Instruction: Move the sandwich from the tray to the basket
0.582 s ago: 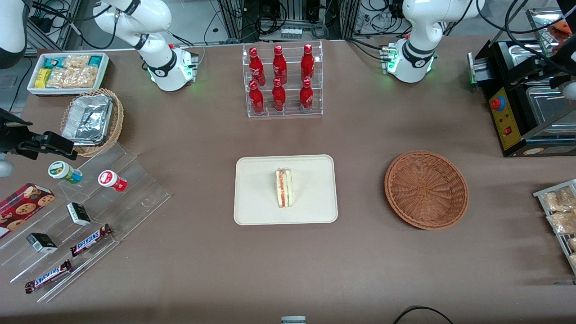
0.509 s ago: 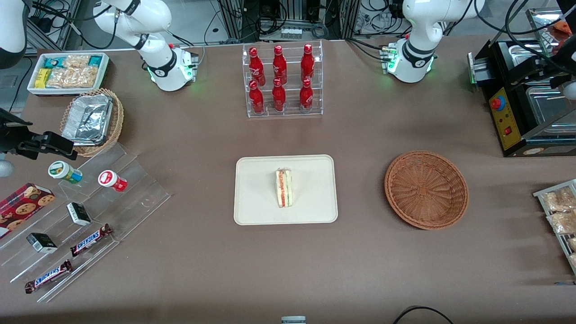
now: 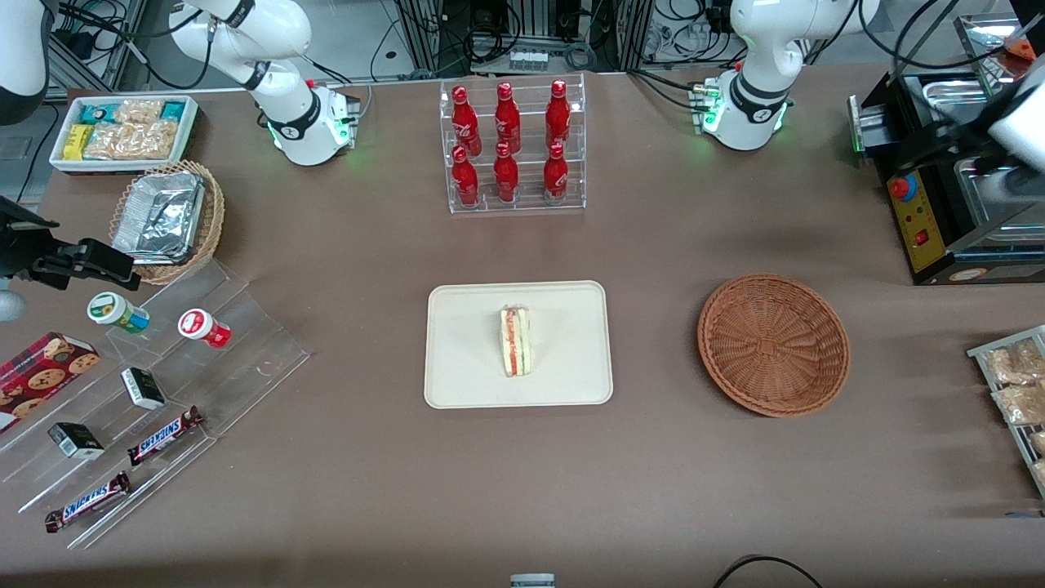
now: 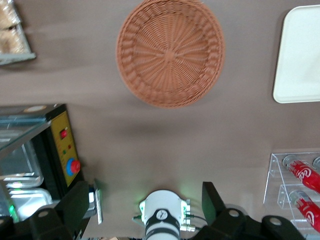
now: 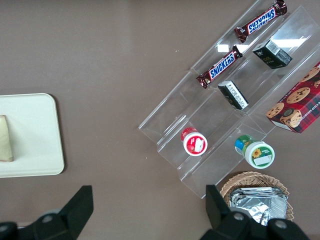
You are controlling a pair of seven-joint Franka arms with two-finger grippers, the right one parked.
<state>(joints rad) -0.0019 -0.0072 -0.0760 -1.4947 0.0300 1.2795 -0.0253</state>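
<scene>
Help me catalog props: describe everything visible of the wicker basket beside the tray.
The wicker basket is round, shallow, reddish-brown, with a woven rim. It sits upright and empty on the table beside the white tray, touching nothing else. The open gripper hangs clear of it, toward the working arm's end.

The tray (image 3: 457,371) is white, the basket (image 3: 774,345) reddish-brown.

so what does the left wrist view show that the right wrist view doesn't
Only the left wrist view: the round wicker basket, the toaster oven, Coca-Cola bottles and the gripper, open, by the oven.
Only the right wrist view: part of the sandwich, Snickers bars, the cookie box and a foil package in a smaller basket.
Both: the white tray, each showing just part.
</scene>
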